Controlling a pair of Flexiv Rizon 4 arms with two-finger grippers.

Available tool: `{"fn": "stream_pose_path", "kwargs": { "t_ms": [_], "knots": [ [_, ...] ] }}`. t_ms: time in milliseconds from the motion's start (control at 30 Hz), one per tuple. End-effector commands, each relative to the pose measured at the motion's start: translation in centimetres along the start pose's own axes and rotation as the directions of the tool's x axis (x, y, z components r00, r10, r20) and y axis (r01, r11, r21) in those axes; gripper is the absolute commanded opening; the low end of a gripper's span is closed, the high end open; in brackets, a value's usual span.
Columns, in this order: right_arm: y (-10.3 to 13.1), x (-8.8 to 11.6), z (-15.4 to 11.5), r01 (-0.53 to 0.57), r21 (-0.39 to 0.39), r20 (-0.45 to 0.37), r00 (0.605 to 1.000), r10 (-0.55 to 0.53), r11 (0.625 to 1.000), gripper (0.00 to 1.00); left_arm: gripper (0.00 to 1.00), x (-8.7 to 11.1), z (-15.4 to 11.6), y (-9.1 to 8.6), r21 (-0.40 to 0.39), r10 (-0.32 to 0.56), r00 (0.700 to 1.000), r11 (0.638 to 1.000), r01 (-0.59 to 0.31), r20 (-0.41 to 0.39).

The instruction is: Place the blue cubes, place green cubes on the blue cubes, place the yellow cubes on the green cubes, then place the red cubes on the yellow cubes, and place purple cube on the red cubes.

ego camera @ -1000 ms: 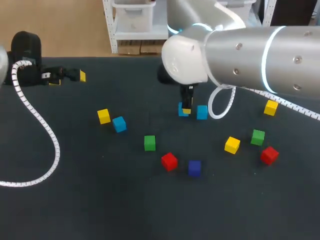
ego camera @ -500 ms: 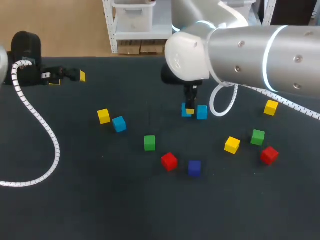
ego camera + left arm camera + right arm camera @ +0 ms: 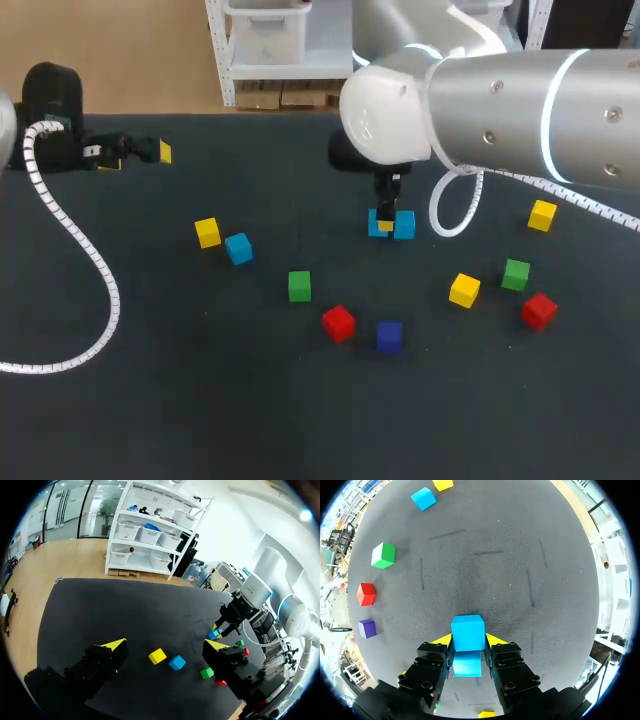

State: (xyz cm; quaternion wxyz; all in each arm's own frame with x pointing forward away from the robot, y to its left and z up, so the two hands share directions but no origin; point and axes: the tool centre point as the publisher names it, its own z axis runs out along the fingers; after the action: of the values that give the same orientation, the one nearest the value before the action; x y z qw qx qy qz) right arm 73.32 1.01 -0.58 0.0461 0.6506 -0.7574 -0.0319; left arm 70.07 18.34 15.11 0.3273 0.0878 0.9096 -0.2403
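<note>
**A:** Where's the right tool (image 3: 386, 222)?

**B:** Near the middle of the worktop (image 3: 150, 400). It grips a blue cube (image 3: 468, 631). The right wrist view shows a yellow tip pressed to each side of it.

**A:** Is that cube down on the worktop or lifted?

**B:** I can't tell. A second blue cube (image 3: 405, 224) sits just to its right in the head view. Whether the two touch, I can't say.

**A:** And the left tool (image 3: 138, 156)?

**B:** Far back at the left edge, well apart from every cube. Its fingers stand wide and empty. In its own wrist view a yellow cube and a blue one lie ahead of it, on the worktop.

**A:** Which two are those?

**B:** In the head view they are left of the middle: the yellow cube (image 3: 207, 232), with a third blue cube (image 3: 238, 247) just beside it.

**A:** The rest?

**B:** All lie singly on the worktop. Nearer the front are a green cube (image 3: 299, 286), then a red cube (image 3: 338, 322) and the purple cube (image 3: 389, 336) close together.

**A:** And on the right?

**B:** A second yellow cube (image 3: 464, 290), a second green cube (image 3: 516, 274) and a second red cube (image 3: 539, 310) form a loose cluster, none touching. A third yellow cube (image 3: 542, 215) lies apart from them, farther back.
</note>
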Motion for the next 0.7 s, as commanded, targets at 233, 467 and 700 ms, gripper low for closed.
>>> {"fn": "stream_pose_path", "kwargs": {
  "t_ms": [233,467,700],
  "knots": [
    [0.2,-0.12,-0.01,0.013,0.021,0.006,1.0,-0.013,1.0,0.0,1.0,0.07,0.0,0.11,0.004,0.001,1.0,1.0,-0.001,0.004],
    [0.32,0.02,0.18,0.019,0.028,-0.009,1.0,-0.018,0.999,1.0,1.0,0.07,0.0,0.11,0.004,0.001,1.0,1.0,-0.001,0.004],
    [0.25,-0.19,-0.49,0.027,0.036,0.022,0.999,-0.028,0.999,1.0,1.0,0.07,0.0,0.11,0.004,0.001,1.0,1.0,-0.001,0.004]
  ]
}}
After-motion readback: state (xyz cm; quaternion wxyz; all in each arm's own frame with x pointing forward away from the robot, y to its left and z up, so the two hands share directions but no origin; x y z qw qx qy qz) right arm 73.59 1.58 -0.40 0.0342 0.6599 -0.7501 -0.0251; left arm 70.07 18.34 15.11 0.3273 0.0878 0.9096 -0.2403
